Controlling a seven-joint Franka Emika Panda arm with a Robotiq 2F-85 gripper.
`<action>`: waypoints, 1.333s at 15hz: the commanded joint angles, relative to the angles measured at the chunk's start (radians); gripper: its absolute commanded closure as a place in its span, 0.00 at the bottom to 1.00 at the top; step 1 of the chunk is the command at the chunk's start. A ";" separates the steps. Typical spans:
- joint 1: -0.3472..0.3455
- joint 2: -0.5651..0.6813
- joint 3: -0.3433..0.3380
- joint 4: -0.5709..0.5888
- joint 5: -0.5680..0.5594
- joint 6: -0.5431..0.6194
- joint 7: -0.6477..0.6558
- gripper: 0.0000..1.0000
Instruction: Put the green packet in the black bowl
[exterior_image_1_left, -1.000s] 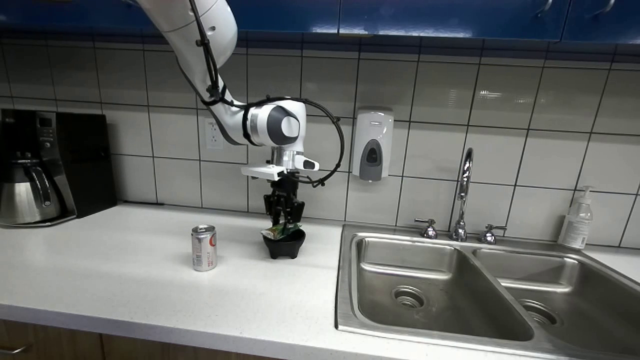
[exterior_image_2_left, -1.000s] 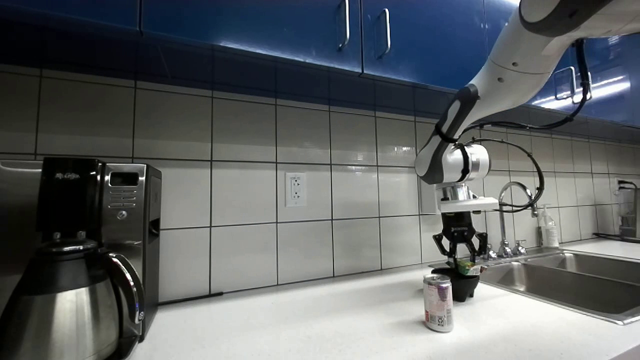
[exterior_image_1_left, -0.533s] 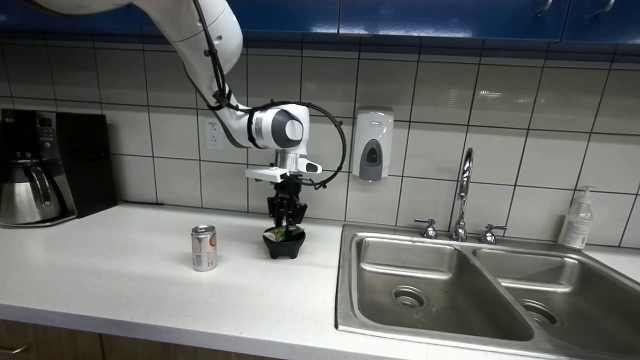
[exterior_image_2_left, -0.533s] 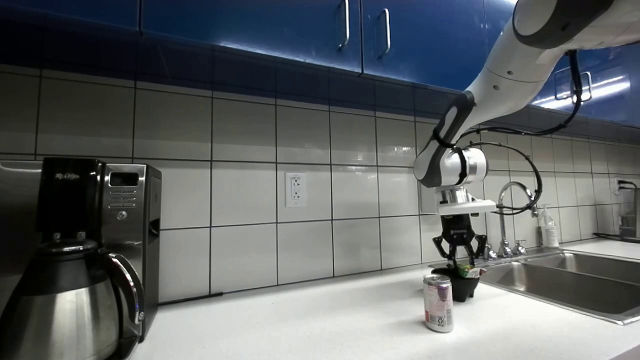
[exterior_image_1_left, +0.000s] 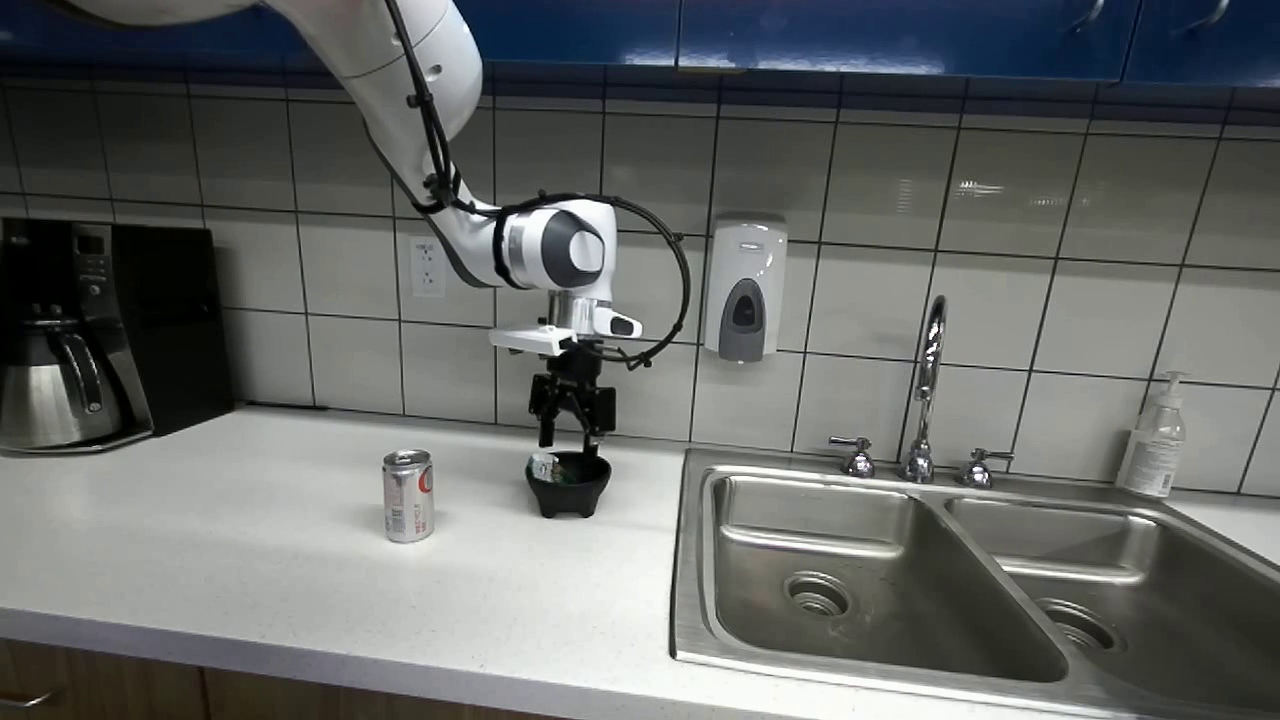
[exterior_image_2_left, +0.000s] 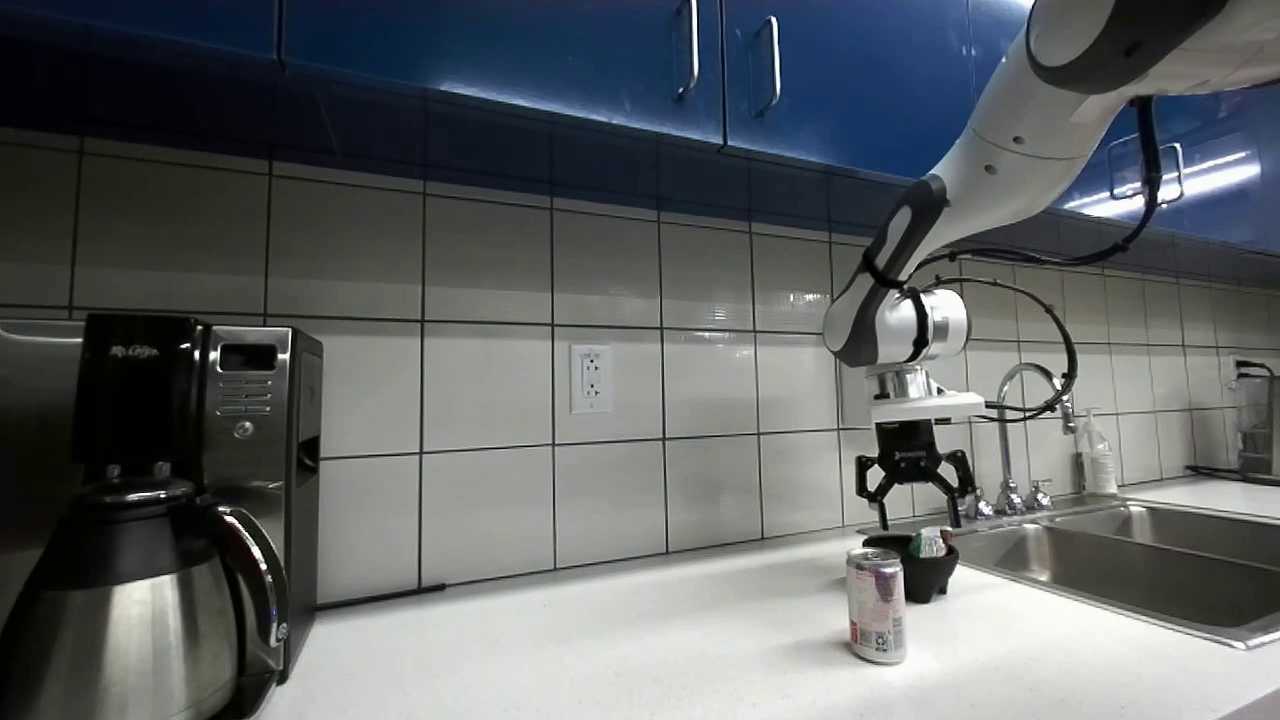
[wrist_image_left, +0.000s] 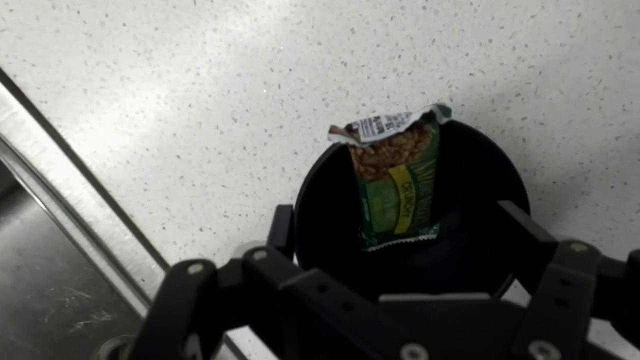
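In the small, round, plain black bowl (wrist_image_left: 482, 165) you see a flat, rectangular green packet (wrist_image_left: 387, 197) printed with brown clusters, a yellow band and a white end carrying black markings. Near the bowl, your cylindrical metal can (exterior_image_1_left: 408, 500) is silver with red markings. Under the bowl, the white countertop (wrist_image_left: 225, 115) is flecked grey; above the bowl, your two-fingered gripper (exterior_image_2_left: 919, 523) is black.

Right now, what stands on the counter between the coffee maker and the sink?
The silver can and the black bowl, which holds the green packet; both exterior views show them.
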 joint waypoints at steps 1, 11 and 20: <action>0.010 -0.108 0.025 -0.092 0.016 0.031 -0.015 0.00; 0.101 -0.433 0.098 -0.451 -0.015 0.150 -0.042 0.00; 0.147 -0.757 0.176 -0.778 -0.010 0.167 -0.068 0.00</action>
